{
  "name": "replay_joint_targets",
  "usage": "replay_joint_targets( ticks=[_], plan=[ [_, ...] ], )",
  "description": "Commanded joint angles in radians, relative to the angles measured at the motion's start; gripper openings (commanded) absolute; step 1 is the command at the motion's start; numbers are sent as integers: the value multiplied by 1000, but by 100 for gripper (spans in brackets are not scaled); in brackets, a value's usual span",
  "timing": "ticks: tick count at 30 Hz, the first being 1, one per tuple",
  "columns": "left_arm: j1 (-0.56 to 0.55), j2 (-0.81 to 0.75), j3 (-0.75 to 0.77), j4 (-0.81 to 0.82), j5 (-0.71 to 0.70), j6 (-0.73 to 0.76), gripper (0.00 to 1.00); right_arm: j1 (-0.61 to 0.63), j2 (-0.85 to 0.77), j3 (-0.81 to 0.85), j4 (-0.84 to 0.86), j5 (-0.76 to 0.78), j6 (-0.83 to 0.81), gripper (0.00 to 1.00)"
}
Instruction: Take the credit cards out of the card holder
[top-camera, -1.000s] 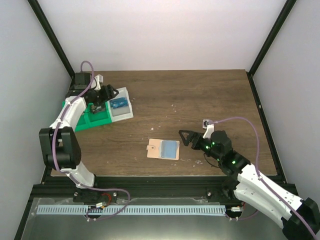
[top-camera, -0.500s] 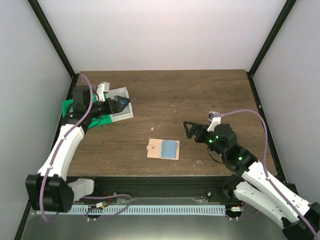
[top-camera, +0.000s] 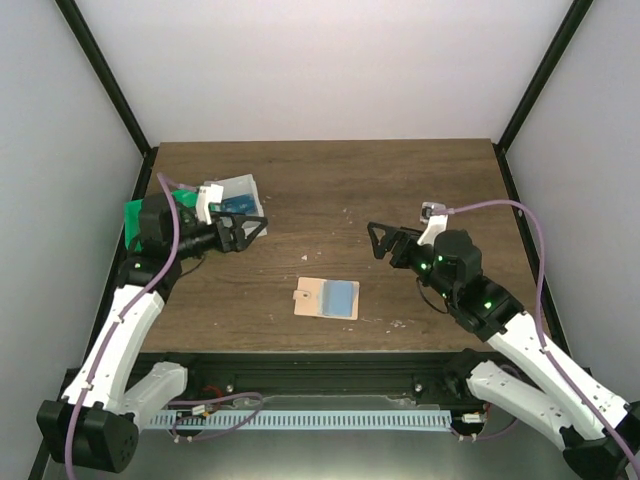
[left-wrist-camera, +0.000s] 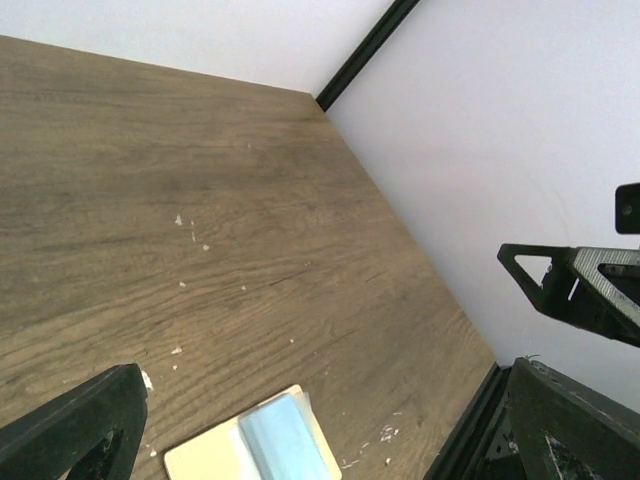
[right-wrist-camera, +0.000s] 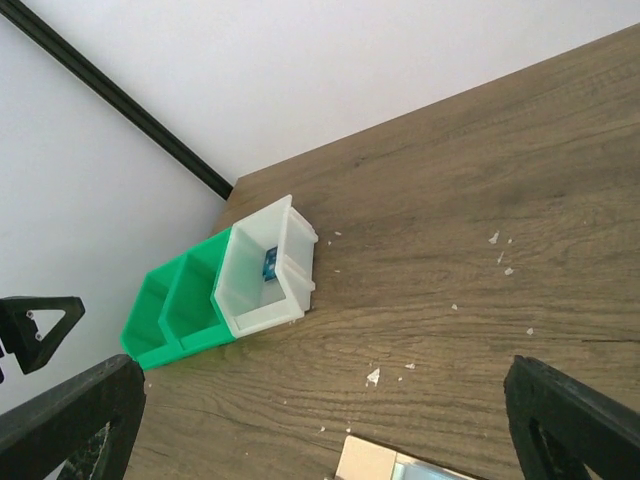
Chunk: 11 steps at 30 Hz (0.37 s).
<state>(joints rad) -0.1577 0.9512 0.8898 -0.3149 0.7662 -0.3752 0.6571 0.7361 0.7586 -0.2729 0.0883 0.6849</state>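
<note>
The tan card holder (top-camera: 316, 298) lies flat on the table near the front middle, its blue panel (top-camera: 341, 296) facing up. It also shows at the bottom of the left wrist view as the card holder (left-wrist-camera: 215, 458) and in the right wrist view as the card holder (right-wrist-camera: 368, 464). One bluish credit card (top-camera: 235, 207) rests inside the white bin (top-camera: 243, 187); the right wrist view shows this credit card (right-wrist-camera: 270, 262) too. My left gripper (top-camera: 252, 228) hovers open and empty, left of and beyond the holder. My right gripper (top-camera: 380, 241) is open and empty, to the holder's right.
A green bin (top-camera: 134, 213) adjoins the white bin at the back left; in the right wrist view they are the green bin (right-wrist-camera: 178, 308) and white bin (right-wrist-camera: 262, 300). White crumbs (right-wrist-camera: 374, 376) dot the wood. Black frame posts border the table.
My left gripper has left the bins, swung right toward the table's middle and opened wide. My right gripper has drifted away from the holder, toward the back.
</note>
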Motion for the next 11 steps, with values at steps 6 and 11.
replay_joint_targets(
  ticks=[6, 11],
  plan=[
    [-1, -40, -53, 61, 5, -29, 100, 3, -15, -44, 6, 6, 25, 100],
    [-2, -54, -88, 103, 8, -57, 100, 3, -27, -68, 15, 10, 28, 100]
  ],
)
